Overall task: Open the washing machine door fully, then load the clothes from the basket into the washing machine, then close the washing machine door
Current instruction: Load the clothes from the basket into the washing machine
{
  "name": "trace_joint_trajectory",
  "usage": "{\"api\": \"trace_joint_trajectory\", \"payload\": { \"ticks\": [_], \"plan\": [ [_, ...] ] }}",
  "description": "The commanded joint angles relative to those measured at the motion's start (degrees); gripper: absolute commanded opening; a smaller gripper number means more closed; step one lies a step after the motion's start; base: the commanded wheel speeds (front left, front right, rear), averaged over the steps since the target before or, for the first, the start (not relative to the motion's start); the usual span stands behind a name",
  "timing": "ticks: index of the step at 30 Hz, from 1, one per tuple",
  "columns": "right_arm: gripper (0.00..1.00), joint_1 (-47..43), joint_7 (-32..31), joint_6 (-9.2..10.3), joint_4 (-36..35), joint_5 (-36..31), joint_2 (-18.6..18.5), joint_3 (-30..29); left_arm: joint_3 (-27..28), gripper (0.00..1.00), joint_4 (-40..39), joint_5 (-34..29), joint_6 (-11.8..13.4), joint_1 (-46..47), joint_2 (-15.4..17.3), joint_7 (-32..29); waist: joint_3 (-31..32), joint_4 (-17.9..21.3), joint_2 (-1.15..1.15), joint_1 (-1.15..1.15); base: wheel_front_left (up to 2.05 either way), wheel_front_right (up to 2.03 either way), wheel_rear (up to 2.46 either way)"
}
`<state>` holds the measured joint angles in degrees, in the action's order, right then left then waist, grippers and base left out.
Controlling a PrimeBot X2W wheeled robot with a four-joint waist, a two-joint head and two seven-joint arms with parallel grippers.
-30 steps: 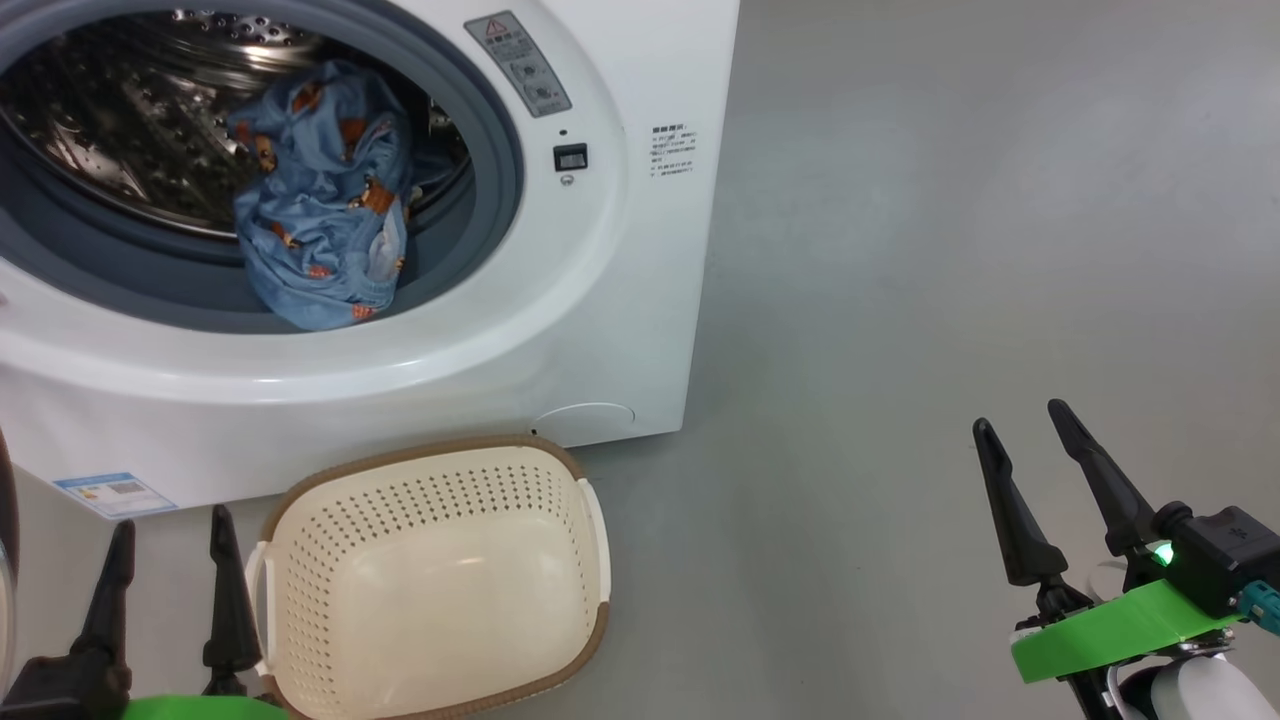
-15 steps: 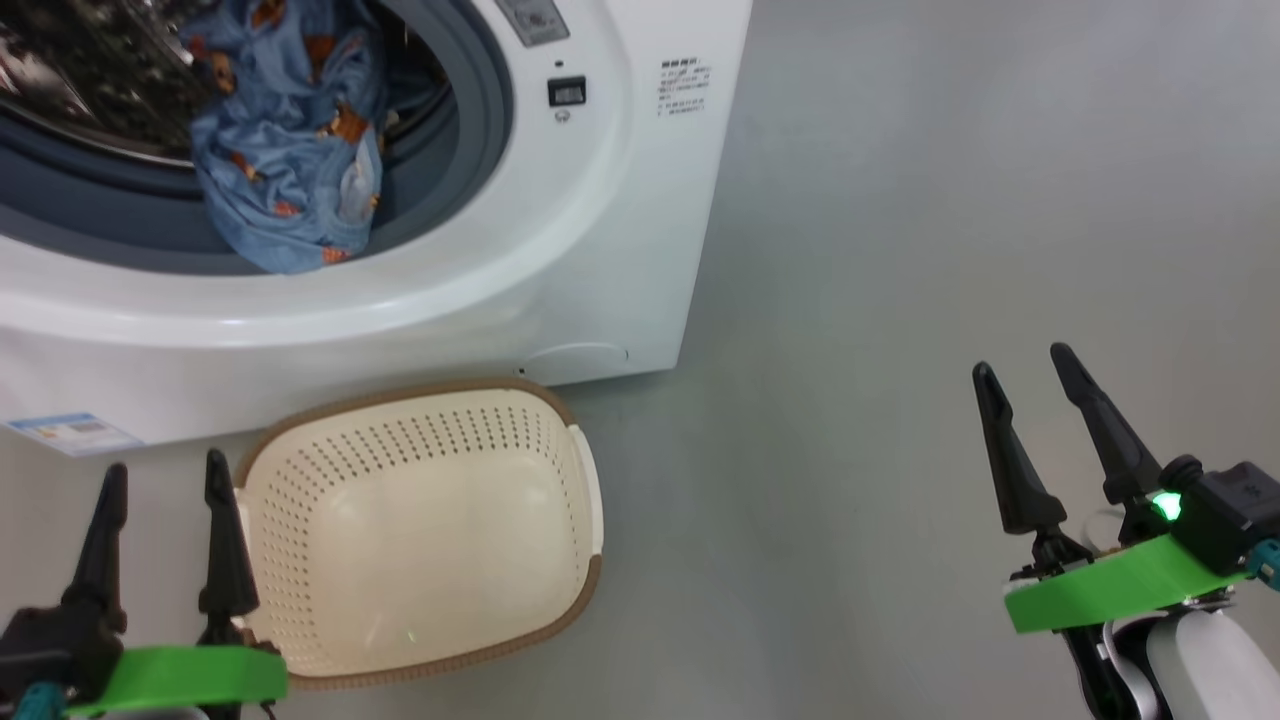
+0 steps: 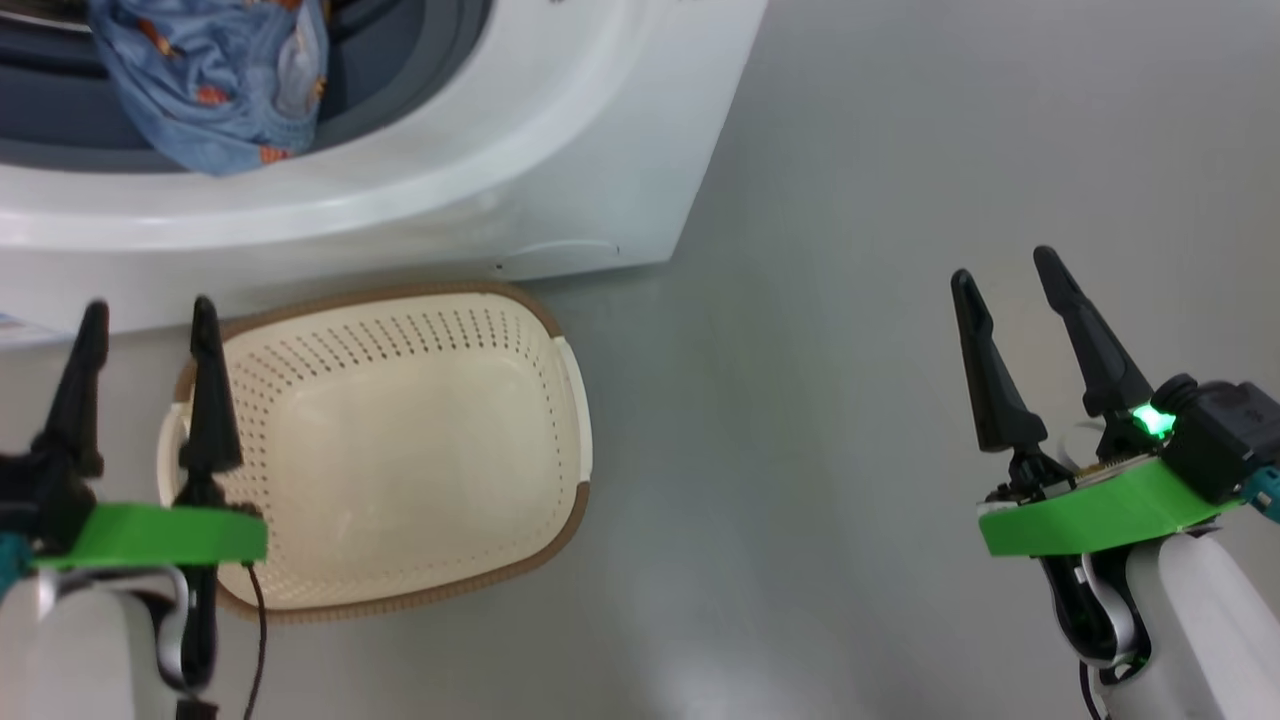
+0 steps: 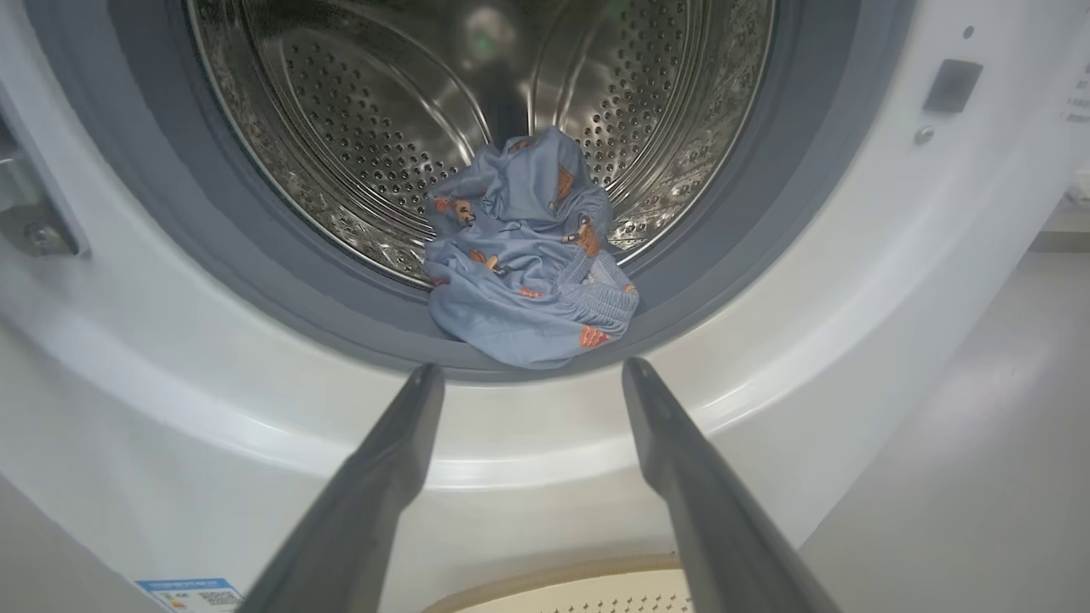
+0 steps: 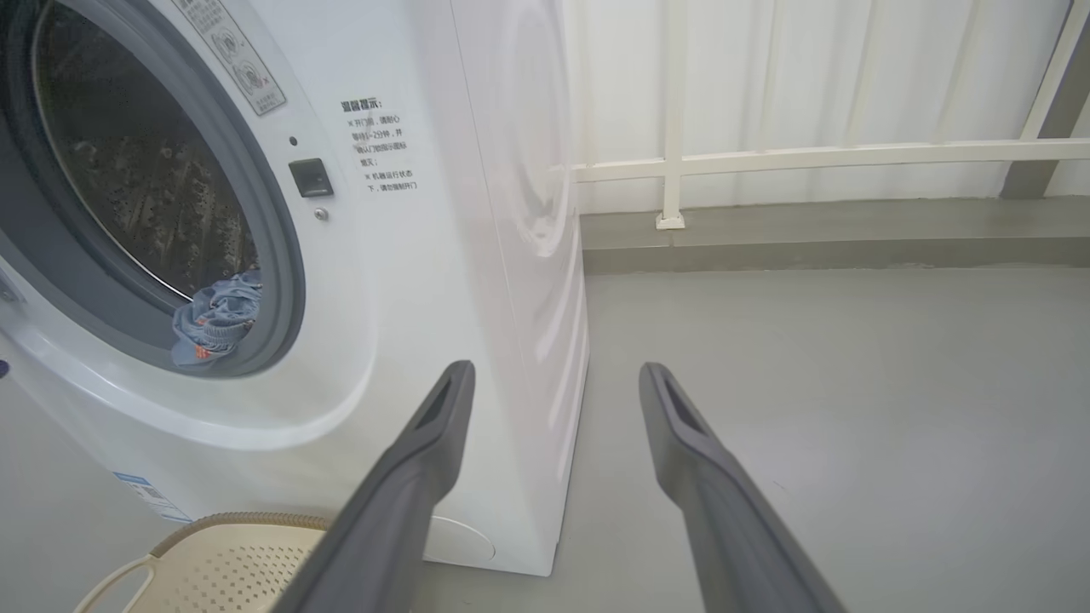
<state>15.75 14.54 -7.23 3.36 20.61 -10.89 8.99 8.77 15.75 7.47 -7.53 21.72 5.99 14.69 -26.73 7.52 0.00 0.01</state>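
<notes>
Clothes [image 3: 210, 90] bundled in washing machine [image 3: 560, 150] opening, far left, well apart from both hands, left hand [image 3: 150, 303] wide, holding nothing, at left edge of basket [image 3: 400, 450], right hand [image 3: 1003, 264] wide, holding nothing, above floor [image 3: 800, 300].

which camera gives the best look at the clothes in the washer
The left wrist view: the clothes sit whole and centred, bunched at the mouth of the drum and lapping over the grey rubber ring. The head view cuts the bundle off at its top edge; the right wrist view shows it small, from the side.
</notes>
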Motion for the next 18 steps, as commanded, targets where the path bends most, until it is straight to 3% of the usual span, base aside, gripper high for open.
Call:
{"api": "trace_joint_trajectory", "payload": {
  "ticks": [1, 18],
  "plan": [
    [1.00, 1.1, 0.5, -0.25, -1.5, -0.6, -0.3, 1.1, 0.6, 1.00, 0.2, 0.1, 0.0, 2.3, 2.3, 0.3, -3.7, 0.0, 0.00, -0.01, 0.00, 0.00, 0.00],
    [1.00, 4.6, 0.5, -0.25, -1.1, -0.5, 1.2, 2.6, -7.9, 1.00, 15.0, -0.6, 0.0, 22.1, 9.2, 0.3, -7.8, 0.9, 0.00, -0.01, 0.00, 0.00, 0.00]
  ]
}}
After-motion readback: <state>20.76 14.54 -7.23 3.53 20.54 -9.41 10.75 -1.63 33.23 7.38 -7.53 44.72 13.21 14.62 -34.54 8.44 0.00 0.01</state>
